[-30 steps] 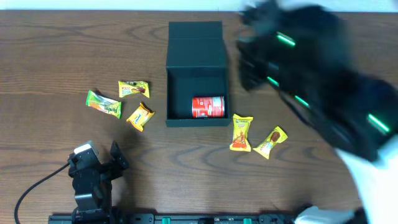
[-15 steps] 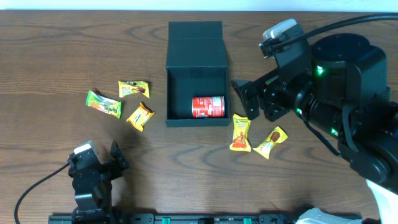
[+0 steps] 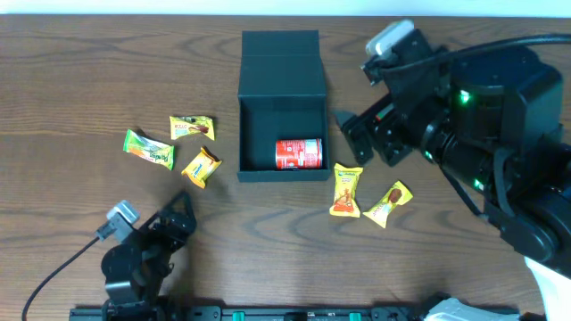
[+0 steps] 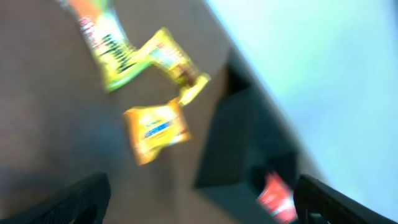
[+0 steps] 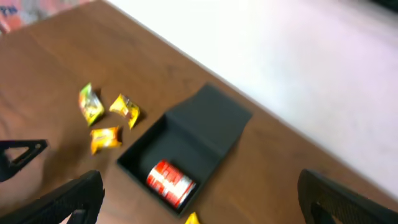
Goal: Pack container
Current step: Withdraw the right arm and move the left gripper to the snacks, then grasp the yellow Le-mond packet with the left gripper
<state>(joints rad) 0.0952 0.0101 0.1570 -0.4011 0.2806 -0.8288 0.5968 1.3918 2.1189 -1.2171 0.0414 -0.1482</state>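
The dark container [image 3: 281, 111] lies open mid-table, its flap lid [image 3: 280, 55] folded back. A red can [image 3: 298, 152] lies on its side inside it. Three snack packets [image 3: 191, 127] lie left of it and two [image 3: 346, 190] to its lower right. My right gripper [image 3: 350, 135] hovers open just right of the container with nothing in it; its wrist view shows the container [image 5: 186, 140] and the can [image 5: 171, 182] between its fingers [image 5: 68, 199]. My left gripper [image 3: 178, 223] stands open at the front left, below the left packets [image 4: 155, 127]. That wrist view is blurred.
The right arm's bulky black body [image 3: 491, 134] covers the table's right side. A cable [image 3: 53, 272] trails from the left arm to the front left corner. A pale wall [image 5: 298, 56] lies beyond the table's far edge.
The right arm has swung in from a blur and is still moving just right of the container, jaws now open. The left gripper has turned and tilted toward the left packets.
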